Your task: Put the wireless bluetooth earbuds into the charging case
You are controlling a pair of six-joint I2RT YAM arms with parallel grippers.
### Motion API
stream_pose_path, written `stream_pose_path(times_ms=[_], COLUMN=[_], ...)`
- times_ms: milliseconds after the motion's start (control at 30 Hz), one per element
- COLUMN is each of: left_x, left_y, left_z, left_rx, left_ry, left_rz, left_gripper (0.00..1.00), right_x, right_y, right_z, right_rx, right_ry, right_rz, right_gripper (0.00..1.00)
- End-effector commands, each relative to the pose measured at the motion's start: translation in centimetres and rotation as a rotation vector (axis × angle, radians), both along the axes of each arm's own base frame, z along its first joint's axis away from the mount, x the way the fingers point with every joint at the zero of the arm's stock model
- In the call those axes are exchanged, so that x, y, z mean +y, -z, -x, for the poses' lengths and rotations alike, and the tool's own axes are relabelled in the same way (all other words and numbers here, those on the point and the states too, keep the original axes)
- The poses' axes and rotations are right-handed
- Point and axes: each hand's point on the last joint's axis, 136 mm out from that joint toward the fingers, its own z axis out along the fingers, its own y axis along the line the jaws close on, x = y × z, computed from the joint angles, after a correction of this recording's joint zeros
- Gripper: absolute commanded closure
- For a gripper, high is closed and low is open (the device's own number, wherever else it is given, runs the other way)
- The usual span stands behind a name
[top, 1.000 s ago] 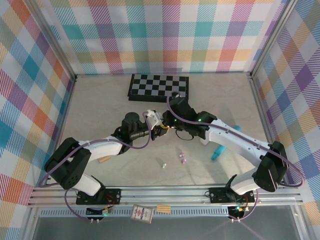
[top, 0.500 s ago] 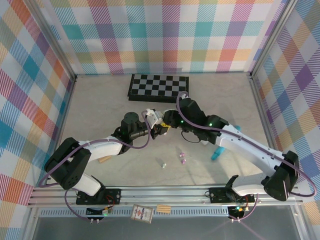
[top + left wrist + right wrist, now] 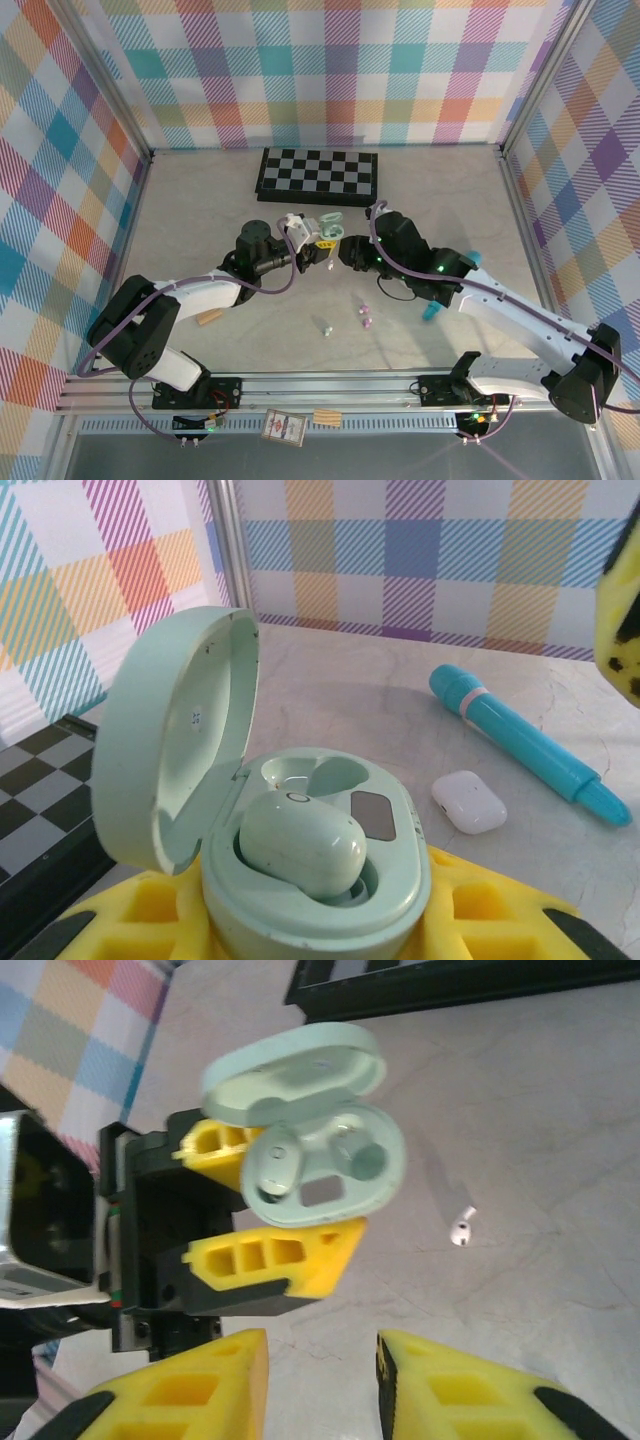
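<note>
So the partly open, empty right gripper can drop earbuds in, left gripper clamps the mint charging case lid-up.

Take the charging case, clamped in the left gripper, as your landmark. One earbud sits in it. Behind it you find the chessboard, and just right of it the right gripper. In front of it, on the table, lie loose earbuds. The stick lies front-right and the block front-left.
</note>
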Motion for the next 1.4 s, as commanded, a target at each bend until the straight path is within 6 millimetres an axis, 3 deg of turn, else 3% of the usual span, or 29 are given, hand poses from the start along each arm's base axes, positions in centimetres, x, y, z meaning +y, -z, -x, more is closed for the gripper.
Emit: stream_pose_path(times_ms=[0,233,700,867,1100,1367], left_x=[0.0,0.1,0.2,0.3,0.2,-0.1], left_y=[-2.1,-2.7,-2.6,-2.4,-2.4,-2.7], left_z=[1.1,2.2,2.8,2.4,2.6,3.6], left_rx=[-0.112,-0.131,-0.130,-0.120,-0.110,-0.109], left_ry=[0.051,0.086,0.103,0.082,0.099,0.162], left_rz=[0.025,0.028,0.016,0.013,0.040,0.048], left_gripper=[0.69,0.69,0.69,0.69,0.69,0.69], right_x=[2.4,3.4,4.4,3.8,2.2,1.6], right_y=[-3.1,-2.8,-1.4,-1.8,-2.9,-3.7], right_z=[-0.9,-2.7,-4.0,-3.7,-3.4,-4.4], right_rx=[-0.068,-0.052,-0.019,-0.030,-0.081,-0.111], right_ry=[-0.073,-0.058,-0.052,-0.051,-0.015,-0.005], right_rz=[-0.081,-0.076,-0.053,-0.039,-0.033,0.000], right_gripper=[0.74,0.82,0.85,0.84,0.72,0.71])
